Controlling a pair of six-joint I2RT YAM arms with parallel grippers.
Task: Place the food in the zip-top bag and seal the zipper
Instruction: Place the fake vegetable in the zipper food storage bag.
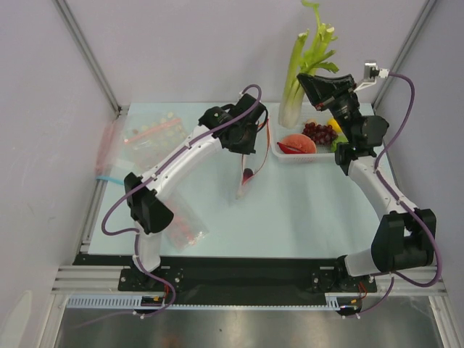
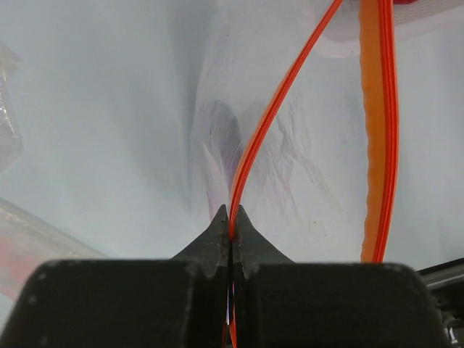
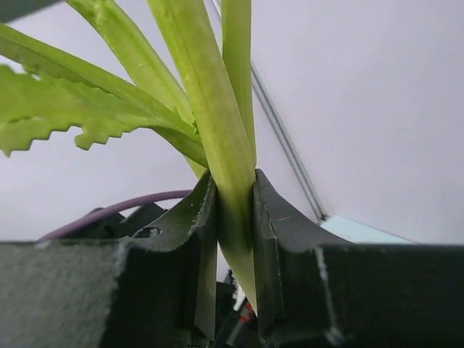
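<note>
Green stalk (image 1: 293, 87) held upright, clear bag (image 1: 245, 180) pinched at its zipper (image 2: 272, 116).
Stalk at upper centre of the top view, clamped between the fingers of the right end effector (image 1: 306, 77). Dark grapes (image 1: 319, 133) just below, in a white tray (image 1: 290, 158) on the worktop (image 1: 304, 210). Bag at mid-frame, its red-orange zipper strip nipped by the closed left end effector (image 2: 230, 223).

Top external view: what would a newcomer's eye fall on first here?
The tall green-and-white stalk, held up by the right claw at the far side of the table. Next, the left claw at mid-table, shut on the red-orange zipper of the clear bag.
</note>
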